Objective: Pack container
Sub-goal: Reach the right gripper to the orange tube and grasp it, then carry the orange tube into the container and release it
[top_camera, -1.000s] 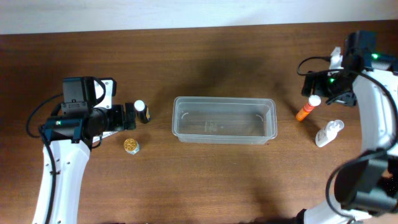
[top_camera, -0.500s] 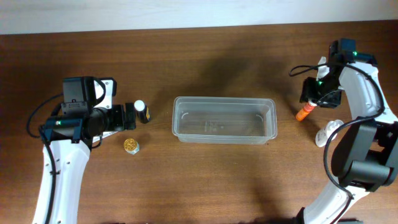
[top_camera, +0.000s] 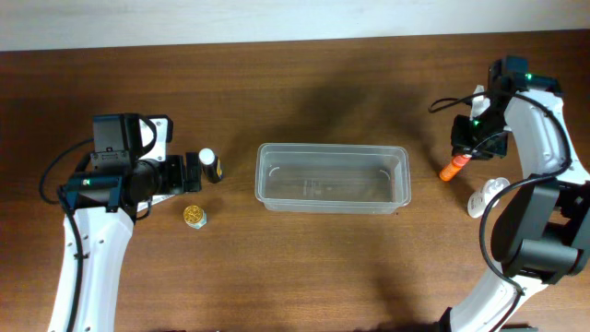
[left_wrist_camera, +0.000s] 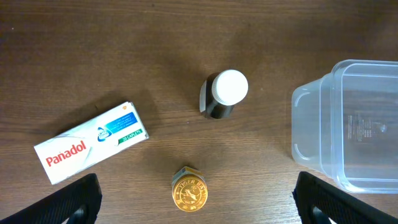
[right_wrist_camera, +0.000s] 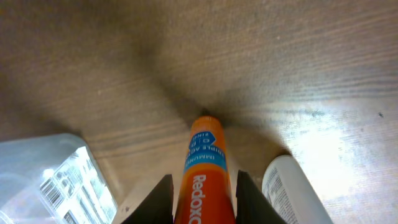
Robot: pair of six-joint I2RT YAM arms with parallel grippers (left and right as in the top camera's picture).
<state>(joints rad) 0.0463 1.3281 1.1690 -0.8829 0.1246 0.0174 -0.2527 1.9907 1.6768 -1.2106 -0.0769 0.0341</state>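
**Right hand at the Redoxon tube, container empty at mid-surface**

The right hand (right_wrist_camera: pixel 202 193) has its fingers close on either side of the orange Redoxon tube (right_wrist_camera: pixel 204 155). The tube stands on the wooden surface (top_camera: pixel 304 267), right of the clear container (top_camera: pixel 332 148). Whether the fingers press it I cannot tell. A good pick would grip the tube's body squarely, lift away from the white bottle (right_wrist_camera: pixel 292 186) just beside it, and pass over the rim before letting go. The left hand (top_camera: pixel 191 172) is spread wide and holds nothing. Only the left wrist view shows the Panadol box (left_wrist_camera: pixel 90 142) plainly, and only the right wrist view shows the tube's label.
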